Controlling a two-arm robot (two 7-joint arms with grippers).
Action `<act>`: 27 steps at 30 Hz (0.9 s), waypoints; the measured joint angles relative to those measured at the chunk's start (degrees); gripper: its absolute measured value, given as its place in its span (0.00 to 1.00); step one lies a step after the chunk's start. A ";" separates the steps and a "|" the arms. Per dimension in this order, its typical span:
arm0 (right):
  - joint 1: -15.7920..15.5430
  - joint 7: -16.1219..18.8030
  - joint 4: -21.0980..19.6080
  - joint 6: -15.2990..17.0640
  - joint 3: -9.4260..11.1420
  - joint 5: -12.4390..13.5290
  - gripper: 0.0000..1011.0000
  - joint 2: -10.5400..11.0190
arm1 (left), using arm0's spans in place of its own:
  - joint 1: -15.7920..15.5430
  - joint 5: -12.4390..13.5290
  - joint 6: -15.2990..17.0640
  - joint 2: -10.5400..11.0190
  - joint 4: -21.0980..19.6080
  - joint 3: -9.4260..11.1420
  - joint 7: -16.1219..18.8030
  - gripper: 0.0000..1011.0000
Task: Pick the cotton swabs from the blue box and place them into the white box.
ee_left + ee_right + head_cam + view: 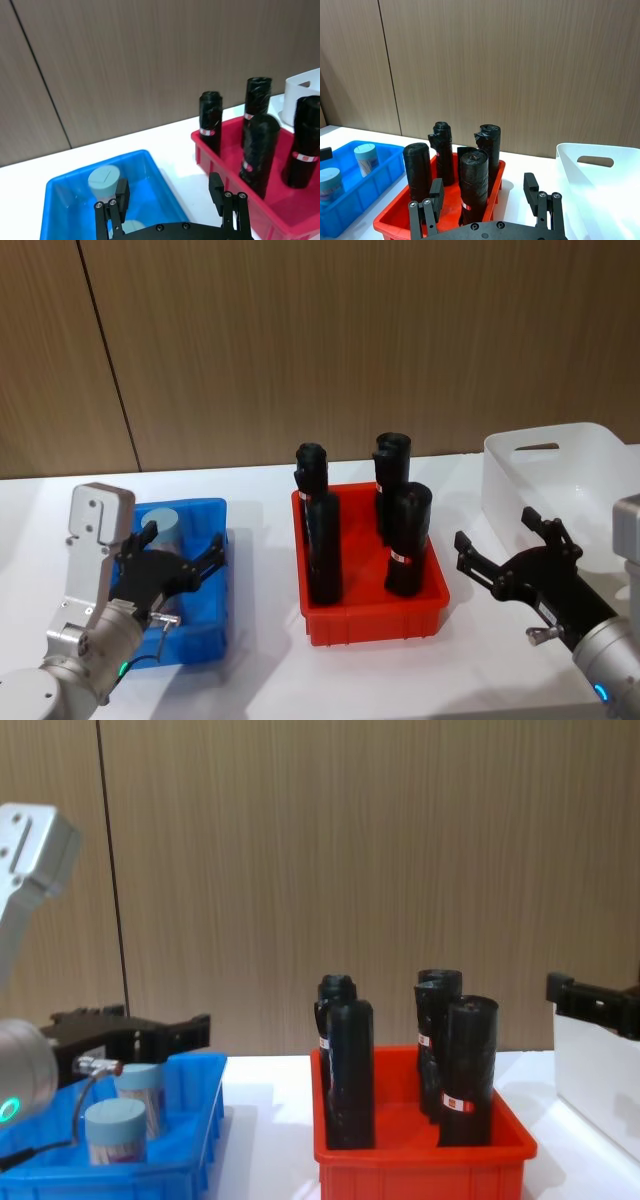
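Observation:
Two cotton swabs tubs stand in the blue box [208, 622]: a far one [160, 528] and a near one [114, 1131], each clear with a pale blue lid. From the left wrist view the far tub [104, 182] sits just beyond one finger [121, 192]. My left gripper [180, 550] hovers open above the blue box, holding nothing. My right gripper [505, 540] is open and empty over the table, between the red bin and the white box [560, 475]. Both tubs [365, 158] also appear in the right wrist view, off to the side in the blue box [382, 175].
A red bin [370, 625] with several tall black cylinders [322, 540] stands in the middle of the white table, between the blue and white boxes. A wood-panelled wall runs behind the table.

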 joint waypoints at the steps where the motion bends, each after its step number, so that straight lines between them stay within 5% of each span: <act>1: 0.00 0.00 0.00 0.00 0.00 0.00 0.99 0.00 | 0.00 -0.21 0.05 0.04 0.29 -0.14 0.00 0.99; 27: 0.00 0.00 0.00 0.00 0.00 0.00 0.99 0.00 | -2.80 -2.09 2.39 -0.44 8.27 -2.22 -1.78 0.99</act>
